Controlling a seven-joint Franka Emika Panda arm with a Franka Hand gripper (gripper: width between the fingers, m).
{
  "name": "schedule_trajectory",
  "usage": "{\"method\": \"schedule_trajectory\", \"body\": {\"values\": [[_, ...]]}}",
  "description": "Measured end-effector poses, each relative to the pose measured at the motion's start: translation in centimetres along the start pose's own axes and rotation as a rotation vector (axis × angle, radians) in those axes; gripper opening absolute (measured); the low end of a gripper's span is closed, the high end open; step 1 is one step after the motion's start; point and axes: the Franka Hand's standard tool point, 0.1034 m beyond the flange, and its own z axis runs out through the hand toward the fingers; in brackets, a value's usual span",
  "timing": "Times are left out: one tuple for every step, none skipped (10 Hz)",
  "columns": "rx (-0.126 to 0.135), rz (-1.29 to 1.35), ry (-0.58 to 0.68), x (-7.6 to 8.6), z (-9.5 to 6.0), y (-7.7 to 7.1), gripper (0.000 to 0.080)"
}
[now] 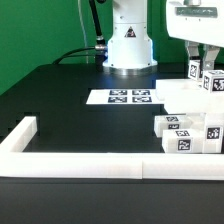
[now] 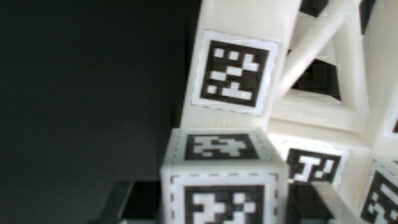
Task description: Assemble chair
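While the arm's two-finger gripper (image 1: 203,68) hangs at the exterior view's right, its half-open jaws seem to pinch a small white blocky plastic chair leg (image 2: 221,176) with black-and-white tags, long axis upright. Just beyond it stands the white cross-braced plastic frame (image 2: 313,70), so the leg probably needs screwing in, among the white parts (image 1: 188,130) near the long white border wall (image 1: 100,163).

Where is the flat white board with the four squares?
The marker board lies flat mid-table in the exterior view, before the robot's base, left of the chair parts.
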Motion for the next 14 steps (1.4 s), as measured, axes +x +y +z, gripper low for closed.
{"method": "schedule_trajectory", "body": {"values": [[0.005, 0.041, -0.002, 0.0, 0.0, -0.1, 0.0287], [0.009, 0.117, -0.008, -0.1, 0.0, -0.1, 0.0287], [0.009, 0.134, -0.009, -0.2, 0.0, -0.2, 0.0287], [0.010, 0.198, -0.017, -0.4, 0.0, -0.2, 0.0287], [0.010, 0.237, -0.021, -0.5, 0.0, -0.2, 0.0287], [0.010, 0.304, -0.029, -0.7, 0.0, -0.2, 0.0287], [0.009, 0.349, -0.032, -0.8, 0.0, -0.2, 0.0287], [0.009, 0.392, -0.038, -1.0, 0.0, -0.2, 0.0287], [0.008, 0.442, -0.042, -1.2, 0.0, -0.2, 0.0287], [0.008, 0.397, -0.041, -1.1, 0.1, -0.2, 0.0287], [0.007, 0.329, -0.039, -1.0, 0.2, -0.2, 0.0441], [0.002, 0.317, -0.039, -1.1, 0.3, -0.1, 0.0441], [-0.006, 0.280, -0.039, -1.2, 0.4, 0.0, 0.0595], [-0.011, 0.164, -0.037, -1.3, 0.3, 0.0, 0.0637]]}}
